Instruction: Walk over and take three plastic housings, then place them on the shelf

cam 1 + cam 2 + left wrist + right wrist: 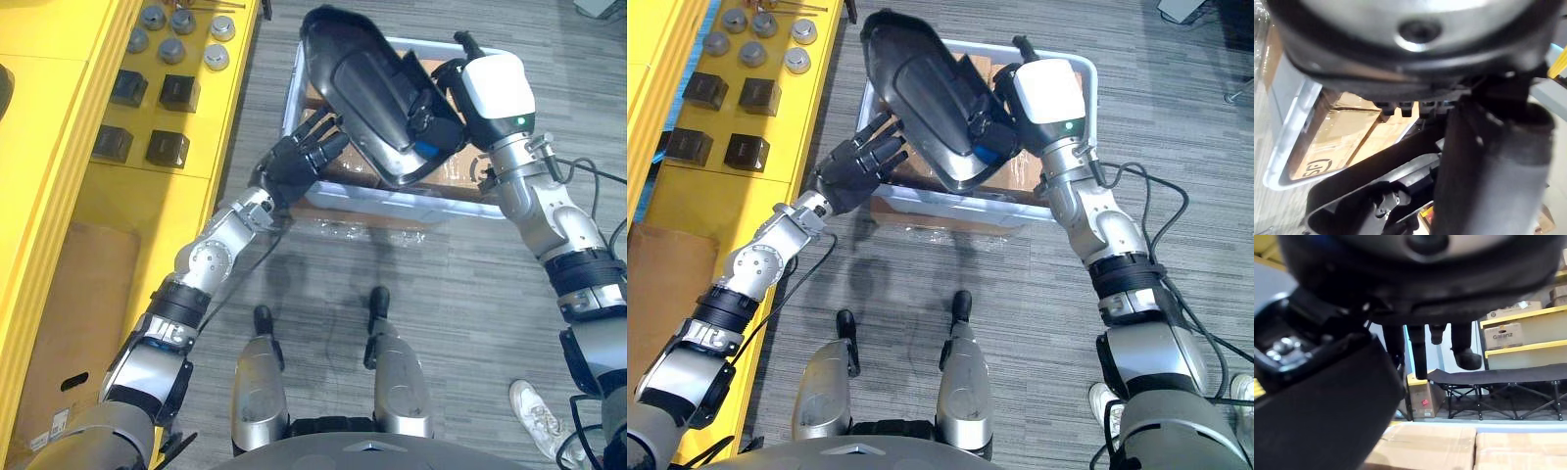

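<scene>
A large black plastic housing [361, 80] hangs tilted above a pale plastic bin [384, 203] on the floor. My right hand [496, 90], with its white cover, is shut on the housing's right side, fingers curled round its edge. In the right wrist view the housing's dark wall [1317, 401] lies against the fingers [1420, 350]. My left hand [298, 159] is open just left of the housing, straight fingers spread and reaching its lower left edge. The left wrist view looks past that hand at the housing [1376, 196] and the bin's rim [1288, 147].
The bin holds closed cardboard [1019, 176] boxes. A yellow shelf [59, 196] runs along the left with black blocks [167, 147], round metal parts [174, 47] and a cardboard sheet [69, 323]. A person's white shoe [534, 413] stands on the grey floor at lower right.
</scene>
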You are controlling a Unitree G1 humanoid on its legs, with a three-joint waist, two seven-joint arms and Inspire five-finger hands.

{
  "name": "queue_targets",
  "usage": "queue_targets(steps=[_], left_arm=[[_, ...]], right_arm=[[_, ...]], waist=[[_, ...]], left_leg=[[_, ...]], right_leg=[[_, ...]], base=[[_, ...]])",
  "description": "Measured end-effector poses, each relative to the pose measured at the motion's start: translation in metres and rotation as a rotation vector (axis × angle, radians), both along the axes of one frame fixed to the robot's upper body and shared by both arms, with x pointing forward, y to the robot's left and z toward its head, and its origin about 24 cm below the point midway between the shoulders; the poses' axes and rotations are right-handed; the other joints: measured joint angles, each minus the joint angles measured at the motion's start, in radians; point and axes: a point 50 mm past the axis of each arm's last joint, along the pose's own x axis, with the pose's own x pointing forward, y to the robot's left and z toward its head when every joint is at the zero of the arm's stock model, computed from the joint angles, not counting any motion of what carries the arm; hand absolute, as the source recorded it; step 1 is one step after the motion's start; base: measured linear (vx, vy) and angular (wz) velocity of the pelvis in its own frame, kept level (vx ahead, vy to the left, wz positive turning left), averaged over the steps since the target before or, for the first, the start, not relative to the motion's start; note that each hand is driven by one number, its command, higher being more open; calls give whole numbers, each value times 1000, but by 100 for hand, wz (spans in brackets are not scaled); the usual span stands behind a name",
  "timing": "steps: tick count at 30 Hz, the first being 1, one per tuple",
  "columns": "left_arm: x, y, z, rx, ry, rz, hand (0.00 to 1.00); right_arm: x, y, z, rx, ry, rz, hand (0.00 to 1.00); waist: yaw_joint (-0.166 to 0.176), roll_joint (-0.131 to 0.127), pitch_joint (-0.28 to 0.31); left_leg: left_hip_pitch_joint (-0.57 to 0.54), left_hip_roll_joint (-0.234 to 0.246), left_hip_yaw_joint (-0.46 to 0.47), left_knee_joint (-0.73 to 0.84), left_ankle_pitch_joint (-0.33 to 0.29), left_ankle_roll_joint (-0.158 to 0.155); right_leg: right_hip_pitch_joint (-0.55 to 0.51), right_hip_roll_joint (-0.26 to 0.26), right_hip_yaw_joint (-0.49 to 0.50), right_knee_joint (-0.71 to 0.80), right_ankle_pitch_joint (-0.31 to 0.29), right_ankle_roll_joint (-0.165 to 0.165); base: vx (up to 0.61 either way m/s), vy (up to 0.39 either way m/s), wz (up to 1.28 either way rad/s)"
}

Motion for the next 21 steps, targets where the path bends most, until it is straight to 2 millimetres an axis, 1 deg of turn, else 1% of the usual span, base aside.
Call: queue_targets(steps=[2, 3, 5, 6, 7, 8, 9, 10, 11, 13, 14, 16, 19, 20, 21], left_arm=[[-1, -6, -4, -8, 19, -15, 100], [-3, -8, -10, 6, 44, -12, 100], [-6, -12, -20, 38, 70, -14, 100], [-9, -13, -29, 68, 96, -9, 100], [-11, -13, -39, 109, 124, -2, 100], [-13, -14, -46, 121, 152, -7, 100], [-17, -15, -58, 145, 200, -13, 100], [-23, -18, -69, 189, 230, -37, 100], [-27, -21, -75, 207, 251, -56, 100], [-40, -35, -93, 215, 317, -113, 100], [-43, -38, -96, 208, 331, -117, 100], [-48, -42, -100, 210, 355, -102, 100], [-48, -39, -101, 218, 368, -47, 100], [-53, -39, -103, 209, 375, -20, 0], [-58, -40, -105, 194, 383, -1, 0]], right_arm=[[-1, 4, -11, 21, 31, 11, 0], [-1, 8, -21, 42, 55, 16, 0], [-3, 11, -31, 51, 83, 19, 0], [-4, 13, -40, 49, 108, 20, 0], [-7, 15, -51, 48, 141, 22, 0], [-8, 16, -56, 44, 158, 23, 0], [-10, 21, -67, 36, 191, 34, 0], [-12, 30, -77, 39, 220, 58, 0], [-13, 35, -81, 44, 234, 72, 0], [-16, 51, -92, 76, 271, 112, 0], [-17, 52, -94, 84, 278, 114, 0], [-21, 49, -103, 104, 309, 105, 0], [-27, 49, -117, 176, 351, 96, 0], [-34, 50, -129, 231, 387, 91, 0], [-41, 49, -138, 270, 410, 81, 0]], waist=[[1, 1, -1], [3, 1, -1], [6, 1, -2], [8, 1, -8], [14, 1, -28], [17, 1, -38], [22, 1, -59], [24, 0, -80], [24, 0, -90], [26, 1, -111], [29, 0, -115], [52, 0, -122], [59, -1, -132], [60, -2, -147], [61, -2, -156]], left_leg=[[11, -2, -1, -10, 3, 0], [24, -3, -1, -18, 6, 1], [42, -5, -3, -31, 13, 0], [49, -5, -7, -41, 15, -1], [53, -6, -8, -56, 20, -2], [55, -6, -8, -63, 22, -2], [54, -7, -10, -71, 23, -2], [55, -7, -11, -78, 25, -3], [54, -8, -14, -81, 26, -5], [55, -9, -27, -81, 28, -5], [55, -10, -29, -81, 28, -5], [60, -11, -33, -81, 28, -5], [64, -12, -36, -82, 28, -5], [66, -12, -36, -83, 28, -5], [72, -12, -36, -87, 27, -5]], right_leg=[[10, -2, -10, 0, 0, 0], [22, -2, -13, -3, -1, -1], [44, -2, -23, -18, -1, -1], [54, -2, -32, -23, -4, -3], [59, -2, -40, -36, -5, -3], [59, -1, -42, -38, -5, -3], [59, -1, -46, -42, -6, -4], [59, -1, -49, -46, -6, -5], [60, -1, -50, -48, -5, -4], [71, -2, -61, -49, -5, -4], [72, -2, -63, -49, -5, -4], [82, -2, -67, -49, -5, -4], [89, -3, -70, -50, -7, -4], [92, -3, -70, -52, -10, -3], [98, -3, -72, -54, -12, -2]], base=[[-3, 3, 2], [-6, 5, 7], [-11, -4, 7], [-19, -16, 10], [-9, -16, 9], [7, -18, 7], [20, -8, 6], [38, -4, 7], [53, 4, 10], [57, 6, 15], [34, 5, 12], [18, 7, 8], [-11, 6, 3], [0, 0, 0], [0, 0, 0]])
